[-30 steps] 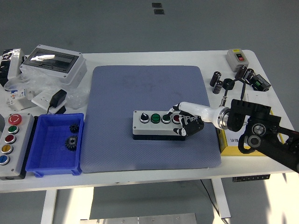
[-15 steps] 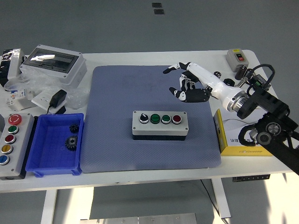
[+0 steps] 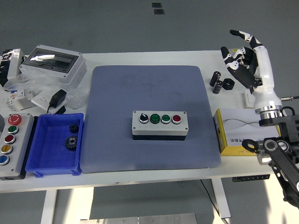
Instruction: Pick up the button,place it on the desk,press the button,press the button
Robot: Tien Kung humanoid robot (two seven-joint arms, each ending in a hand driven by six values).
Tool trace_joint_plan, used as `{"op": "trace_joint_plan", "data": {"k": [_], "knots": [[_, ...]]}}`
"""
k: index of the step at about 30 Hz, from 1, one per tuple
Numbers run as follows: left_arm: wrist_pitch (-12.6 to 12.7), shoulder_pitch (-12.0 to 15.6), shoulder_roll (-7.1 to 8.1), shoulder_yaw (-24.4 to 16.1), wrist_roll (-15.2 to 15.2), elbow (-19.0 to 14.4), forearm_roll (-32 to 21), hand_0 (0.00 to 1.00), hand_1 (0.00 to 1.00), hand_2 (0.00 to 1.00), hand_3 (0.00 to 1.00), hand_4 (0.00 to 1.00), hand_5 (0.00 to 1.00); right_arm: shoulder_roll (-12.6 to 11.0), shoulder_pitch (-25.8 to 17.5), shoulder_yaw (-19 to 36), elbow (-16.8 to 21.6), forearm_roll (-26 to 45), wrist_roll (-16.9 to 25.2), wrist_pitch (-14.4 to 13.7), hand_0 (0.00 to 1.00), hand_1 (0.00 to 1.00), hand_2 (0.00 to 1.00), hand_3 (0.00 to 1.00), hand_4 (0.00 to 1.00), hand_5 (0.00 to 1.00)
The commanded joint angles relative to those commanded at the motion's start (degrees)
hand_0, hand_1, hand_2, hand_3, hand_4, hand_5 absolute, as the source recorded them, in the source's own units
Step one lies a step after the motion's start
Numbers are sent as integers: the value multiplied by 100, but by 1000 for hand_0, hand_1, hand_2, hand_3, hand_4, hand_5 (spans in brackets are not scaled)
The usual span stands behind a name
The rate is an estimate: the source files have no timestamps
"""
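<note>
A grey button box (image 3: 160, 125) lies on the blue-grey mat (image 3: 149, 93) in the middle of the table. Its top carries a black selector knob, two green buttons and a red button (image 3: 176, 119) in a row. My right hand (image 3: 244, 53) is raised high over the table's far right corner, well away from the box. Its fingers are spread and hold nothing. The left arm does not show.
A second grey box with coloured buttons (image 3: 11, 144) sits at the left edge beside a blue bin (image 3: 56, 143) holding gears. A clear-lidded enclosure (image 3: 53, 63), a yellow box (image 3: 236, 133) and small black parts (image 3: 219, 81) lie around the mat.
My right hand left the red button end of the box, lifted up and swung to the far right. The box stayed in place.
</note>
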Motion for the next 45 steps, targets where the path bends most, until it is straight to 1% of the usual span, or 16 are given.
{"op": "trace_joint_plan", "data": {"k": [1,2,4,7,8,10,13,14,20,29,33,39,45], "knots": [[-2,-4,1,0,3,0,5,626,573,488,574,563,131,29,-19,35,-25,130,114,26,233,388,448,786,986,590],[-3,-12,5,4,3,0,8,626,573,493,574,566,134,56,-33,62,-50,270,235,47,682,785,804,916,990,683],[-4,-33,19,14,-4,0,7,626,573,493,574,566,134,90,-42,85,-89,519,407,82,682,785,804,916,990,683],[-5,-61,43,25,-14,0,12,626,573,493,574,566,134,109,-25,116,-133,862,473,193,682,785,804,916,990,683],[-6,-66,48,27,-15,0,16,626,574,497,576,568,135,112,-18,128,-149,968,472,244,798,823,857,908,998,923],[-9,-73,59,26,-14,0,31,626,574,497,576,568,135,117,-14,156,-185,1207,455,338,798,823,857,908,998,923],[-9,-72,73,24,-10,0,41,626,574,497,576,568,135,118,-33,157,-207,1366,411,401,798,823,857,908,998,923],[-9,-72,77,22,-8,0,45,626,576,499,577,570,136,118,-36,148,-213,1384,400,413,804,811,833,871,998,998],[-14,-107,117,39,-13,0,57,627,575,499,576,573,140,138,-26,64,-284,1508,332,482,813,807,826,863,998,998],[-20,-128,156,51,-18,0,74,627,575,501,575,576,142,152,-48,25,-350,1583,256,507,819,803,818,851,998,998],[-15,-107,149,37,-14,0,69,627,578,503,575,584,147,156,-66,33,-352,1578,225,516,816,795,809,836,998,998],[-3,-64,96,43,-16,0,5,627,581,506,575,594,157,180,-105,63,-345,1560,187,545,813,792,803,828,998,998],[5,-80,86,47,-30,0,-29,627,581,507,574,596,158,192,-108,67,-351,1561,158,566,811,792,801,818,998,998]]}}
